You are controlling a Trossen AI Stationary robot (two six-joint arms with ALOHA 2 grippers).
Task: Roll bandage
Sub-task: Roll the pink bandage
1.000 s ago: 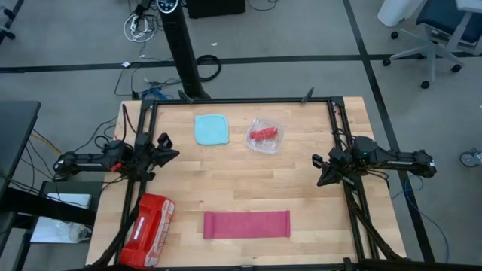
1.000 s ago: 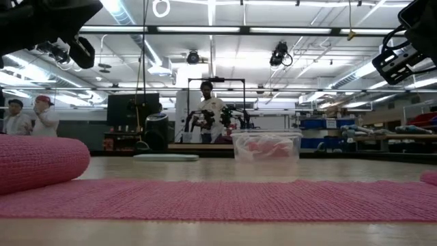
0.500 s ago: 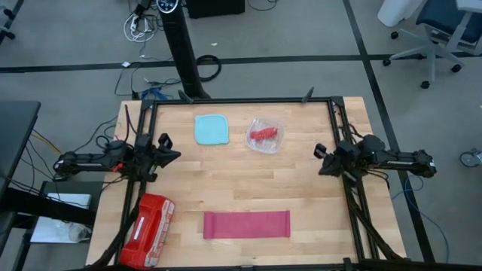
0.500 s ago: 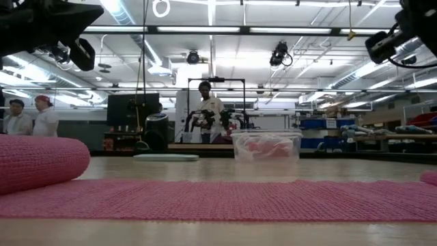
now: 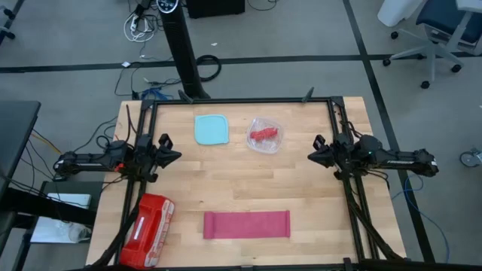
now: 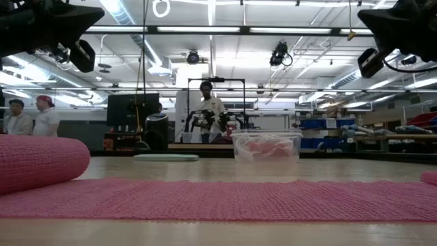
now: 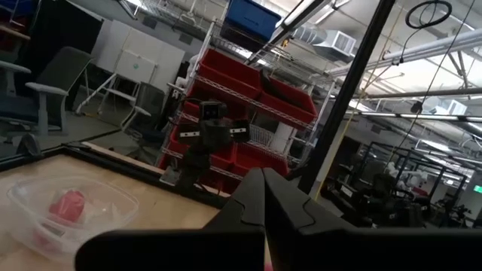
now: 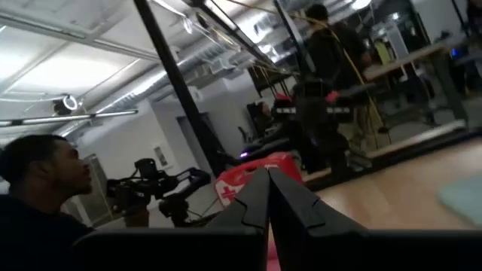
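The bandage [image 5: 246,224] lies flat as a long dusky pink strip near the table's near edge, and it fills the foreground of the low view [image 6: 218,199]. My left gripper [image 5: 175,156] hovers shut at the table's left edge, pointing toward the middle, far from the bandage. My right gripper [image 5: 312,154] hovers shut at the right edge, pointing left, and is also far from the bandage. Both wrist views show closed fingertips, the left [image 7: 263,203] and the right [image 8: 267,197], with nothing between them.
A clear container [image 5: 264,135] with a red lump sits at the far middle, with a teal lid [image 5: 212,129] to its left. A glossy red case [image 5: 147,229] lies at the near left corner. A black frame [image 5: 241,100] borders the table. People stand in the room beyond [image 6: 208,113].
My right gripper has turned: its fingertips have swung from pointing toward the near left to pointing straight toward the table's left edge, and it has tipped up a little. It has stayed shut. The bandage has not moved.
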